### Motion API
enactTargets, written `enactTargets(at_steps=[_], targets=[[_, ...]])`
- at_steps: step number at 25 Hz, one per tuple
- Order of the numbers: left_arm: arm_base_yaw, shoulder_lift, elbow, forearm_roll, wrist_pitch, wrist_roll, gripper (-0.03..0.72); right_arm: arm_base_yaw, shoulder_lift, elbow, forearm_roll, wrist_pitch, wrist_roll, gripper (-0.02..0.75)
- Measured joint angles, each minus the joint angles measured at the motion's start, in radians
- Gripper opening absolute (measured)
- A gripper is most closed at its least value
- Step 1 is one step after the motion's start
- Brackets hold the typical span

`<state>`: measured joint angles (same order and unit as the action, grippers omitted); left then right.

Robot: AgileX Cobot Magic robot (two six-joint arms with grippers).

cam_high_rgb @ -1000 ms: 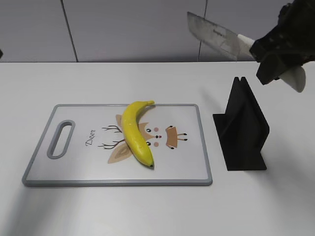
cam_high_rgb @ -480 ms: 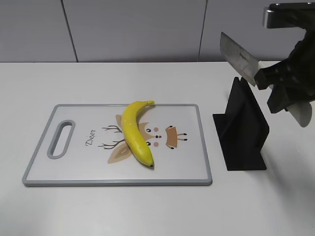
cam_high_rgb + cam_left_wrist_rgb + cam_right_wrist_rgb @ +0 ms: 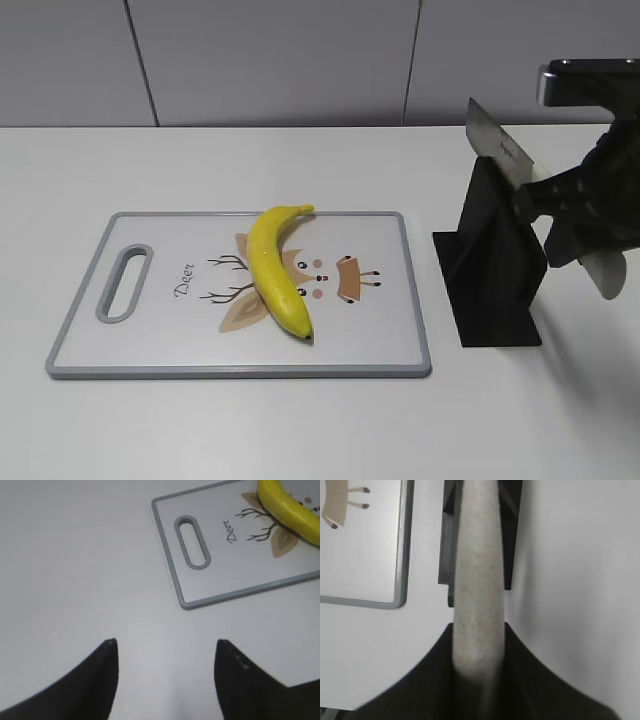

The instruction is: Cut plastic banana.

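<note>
Banana (image 3: 277, 268): whole, uncut, glossy yellow. Lies diagonally at the centre of the exterior view, on the board, over the printed deer figure; stem toward the board's far edge, dark tip toward the near edge. Seen also at the upper right corner of the left wrist view (image 3: 287, 507).

Board (image 3: 150, 352): grey-rimmed, white, handle slot at its left end. Flat on the table (image 3: 300, 430).

Knife (image 3: 498, 148): broad steel blade, pale speckled handle. Held at the right of the exterior view, blade slanting down into the top of the stand; whether it touches the slot cannot be told. In the right wrist view the handle (image 3: 477, 580) runs up the middle of the frame.

Stand (image 3: 492, 270): black, slotted, upright, just right of the board and apart from it.

Right gripper (image 3: 590, 215): at the right edge of the exterior view, jaws closed around the knife handle, one black jaw on each side of it in the wrist view.

Left gripper (image 3: 165, 652): lower part of the left wrist view, over bare table near the board's handle end. Jaws spread wide, nothing between them. Not visible in the exterior view.

Progress: no cut made; the banana shows no mark. The knife is in hand but well to the right of the banana, at the stand. Judged remaining: seat the knife in the stand, let go of it.
</note>
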<state>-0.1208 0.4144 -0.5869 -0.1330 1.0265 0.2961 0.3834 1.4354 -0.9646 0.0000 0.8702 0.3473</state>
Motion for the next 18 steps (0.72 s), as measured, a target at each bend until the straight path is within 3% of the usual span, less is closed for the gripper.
enactTargets(at_steps=[5,18], targets=[[0.0,-0.105,0.074,0.004,0.062,-0.003,0.59,0.0,0.003,0.037,0.0,-0.037,0.006,0.178],[0.0,-0.414,0.085,-0.018,0.079,-0.011,0.59,0.0,0.071,0.039,0.027,-0.068,0.02,0.178]])
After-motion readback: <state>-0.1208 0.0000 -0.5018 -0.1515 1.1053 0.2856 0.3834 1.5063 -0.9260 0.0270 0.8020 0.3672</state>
